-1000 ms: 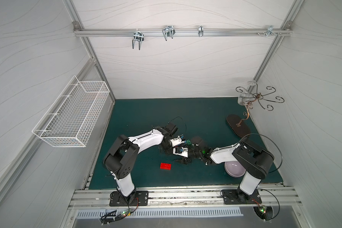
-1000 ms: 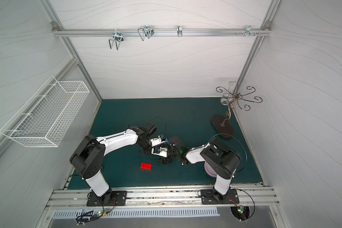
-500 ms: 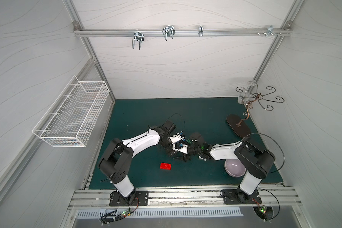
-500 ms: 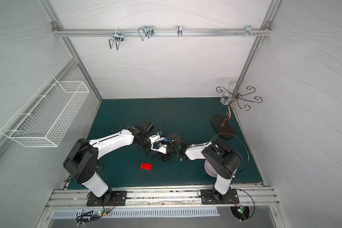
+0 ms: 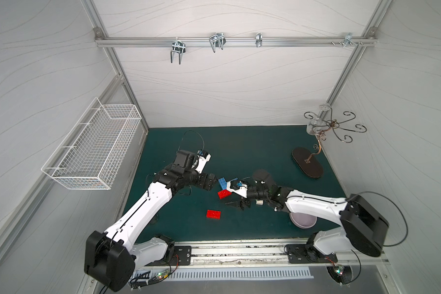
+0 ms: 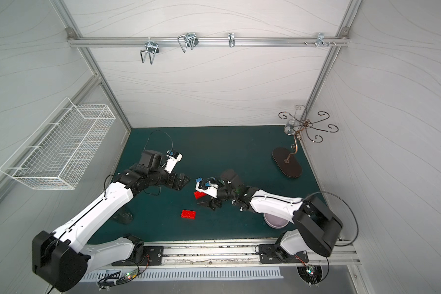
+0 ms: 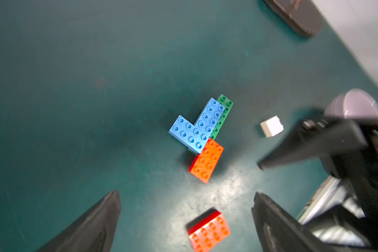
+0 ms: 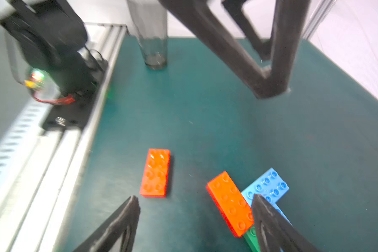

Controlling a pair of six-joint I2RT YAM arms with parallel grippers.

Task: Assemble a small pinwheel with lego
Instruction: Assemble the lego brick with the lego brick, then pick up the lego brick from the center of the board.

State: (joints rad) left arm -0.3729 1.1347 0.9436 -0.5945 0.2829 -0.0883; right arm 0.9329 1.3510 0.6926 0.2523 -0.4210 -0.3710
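The partial pinwheel (image 7: 202,135) lies flat on the green mat: two blue bricks in an L, a red brick (image 8: 229,203) at their corner and a green brick (image 8: 252,237) underneath. In both top views my right wrist half hides it (image 5: 223,188) (image 6: 200,194). A loose red lego brick (image 5: 213,214) (image 6: 188,214) (image 7: 208,231) (image 8: 155,173) lies nearer the front. A small white brick (image 7: 271,126) (image 5: 259,203) sits beside the right gripper. My left gripper (image 7: 187,196) (image 5: 213,182) hangs open and empty, left of the build. My right gripper (image 8: 194,197) (image 5: 236,204) is open just in front of it, gripping nothing.
A lilac bowl (image 5: 303,220) (image 6: 275,221) sits under my right forearm. A clear glass (image 8: 153,43) (image 6: 122,217) stands near the front left. A dark oval stand with wire hooks (image 5: 307,165) is at the back right. A wire basket (image 5: 94,152) hangs on the left wall.
My left gripper has opened, let go of the build and drawn back to the left. My right gripper has widened and shifted slightly. The build now lies free on the mat.
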